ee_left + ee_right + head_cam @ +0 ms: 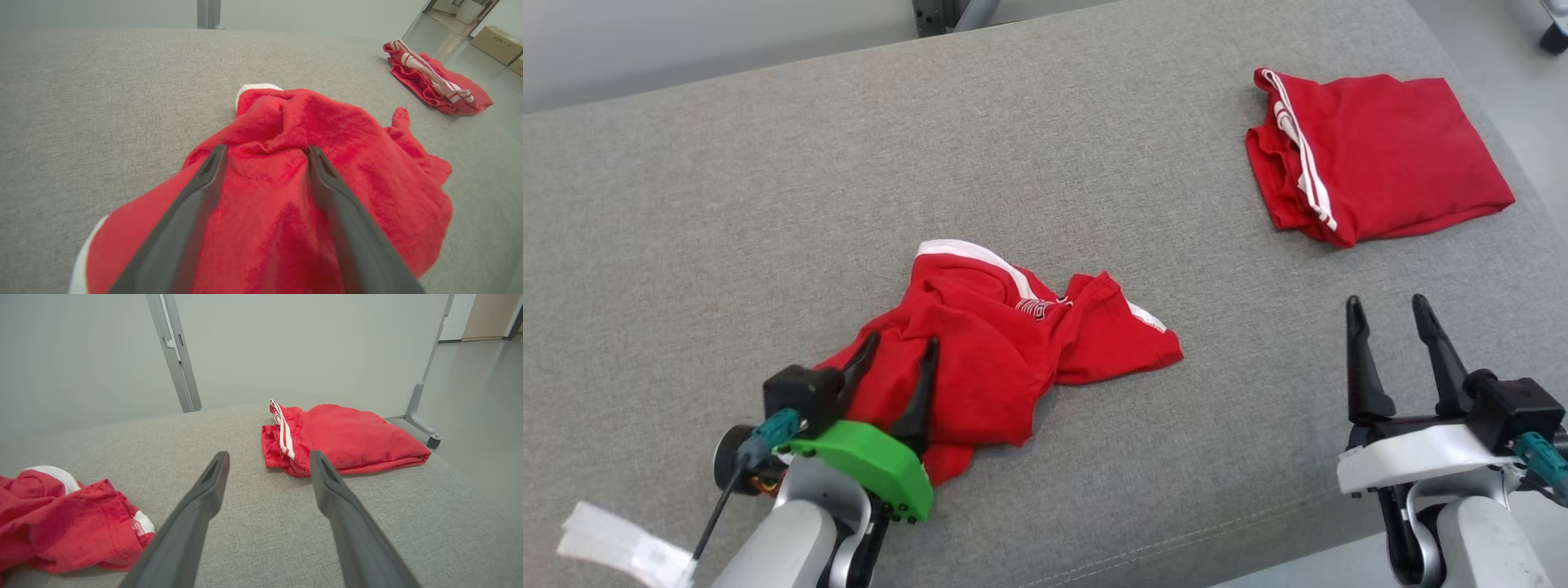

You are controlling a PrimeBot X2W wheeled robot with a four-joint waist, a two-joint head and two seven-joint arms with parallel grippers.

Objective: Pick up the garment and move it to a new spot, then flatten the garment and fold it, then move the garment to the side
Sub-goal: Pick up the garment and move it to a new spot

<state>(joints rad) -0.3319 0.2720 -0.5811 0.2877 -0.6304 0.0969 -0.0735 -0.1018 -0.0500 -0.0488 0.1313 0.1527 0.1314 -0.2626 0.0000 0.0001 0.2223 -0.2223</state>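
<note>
Crumpled red garment (988, 367) on grey bench (768, 204); white print on it unreadable. Left pincer (903, 338) apart, resting on it. Right pincer (1387, 300) apart. Folded red garment (1388, 155) well apart.

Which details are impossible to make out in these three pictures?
Head view: the print on the crumpled garment is too small and creased to read.
Left wrist view: the fingers of the left gripper cover part of the garment's near side.
Head view: the white strip at lower left is cut off by the edge; unidentifiable.
Head view: the folded garment's top layer hides its inner folds.
</note>
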